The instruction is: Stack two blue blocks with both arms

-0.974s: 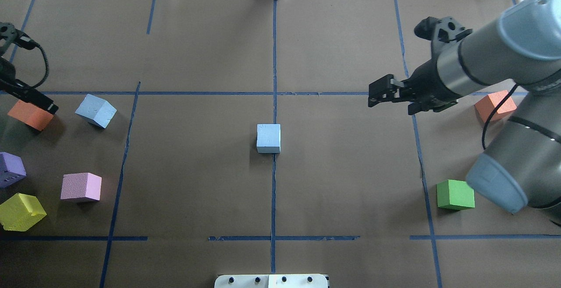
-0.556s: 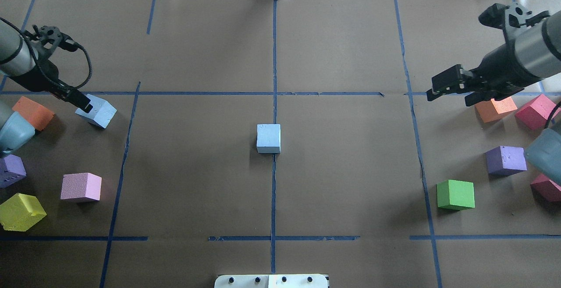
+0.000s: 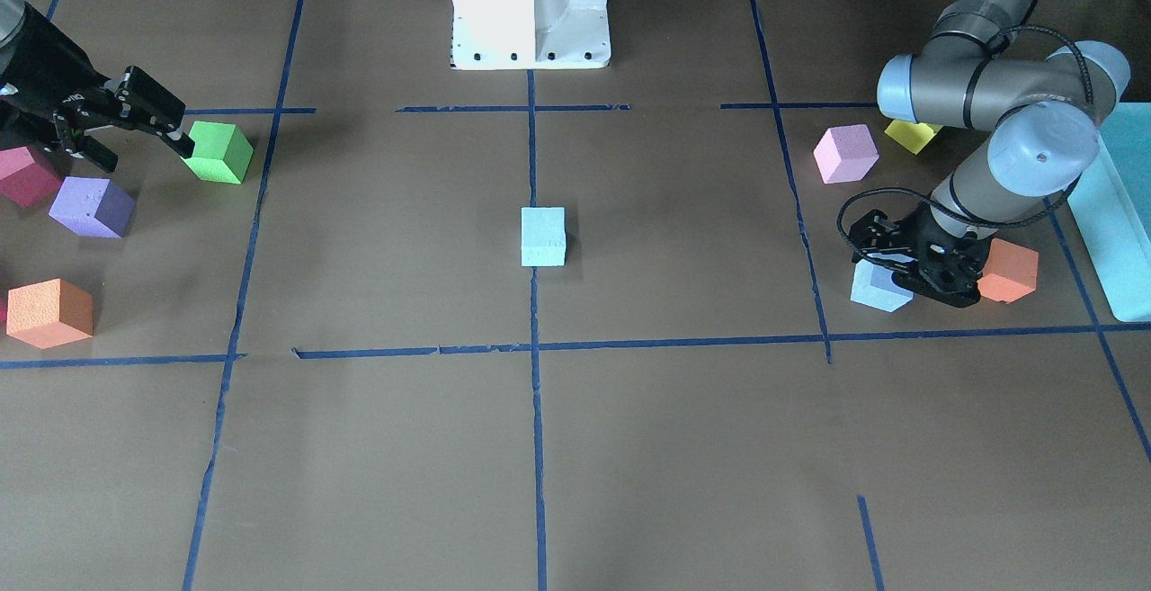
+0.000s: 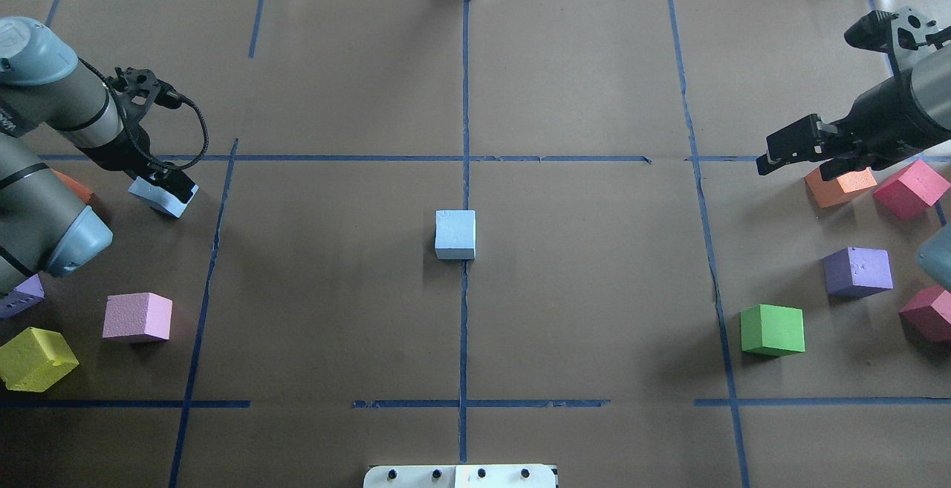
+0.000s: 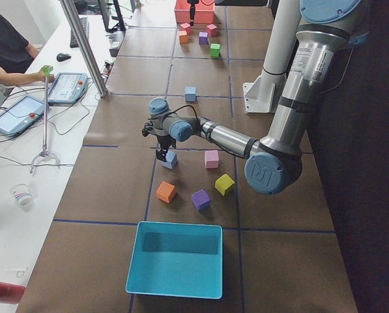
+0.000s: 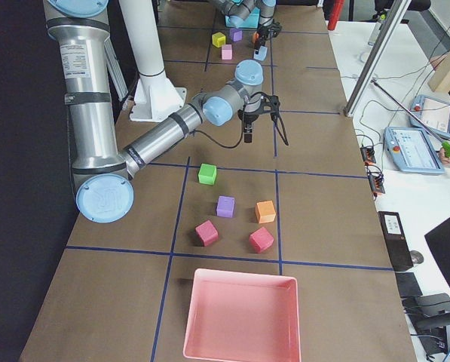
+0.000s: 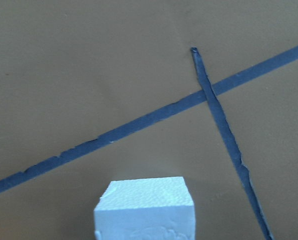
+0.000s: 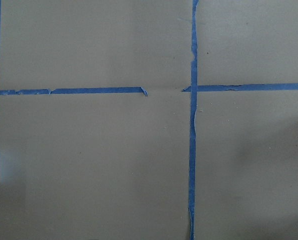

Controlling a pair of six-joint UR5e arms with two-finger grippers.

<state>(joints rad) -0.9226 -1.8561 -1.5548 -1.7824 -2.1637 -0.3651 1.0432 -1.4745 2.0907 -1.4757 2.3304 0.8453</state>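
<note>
One blue block (image 4: 455, 234) sits alone at the table's centre on the middle tape line, also in the front view (image 3: 543, 236). The other blue block (image 4: 158, 200) lies at the left, tilted to the grid. My left gripper (image 4: 172, 183) is down over it, fingers open and partly covering its top; the front view (image 3: 904, 281) shows the same. The left wrist view has this block (image 7: 145, 210) at the bottom centre. My right gripper (image 4: 773, 154) is open and empty, held above the table at the far right, near the orange cube (image 4: 839, 183).
Red (image 4: 910, 189), purple (image 4: 858, 271) and green (image 4: 773, 330) cubes lie at the right. Pink (image 4: 137, 317) and yellow (image 4: 33, 358) cubes lie at the left. An orange cube (image 3: 1009, 270) sits close beside my left gripper. A teal box (image 5: 174, 259) and a pink tray (image 6: 241, 313) stand at the table ends.
My left arm swung in from the left edge and came down onto the left blue block. My right arm drew back to the right, away from the centre block.
</note>
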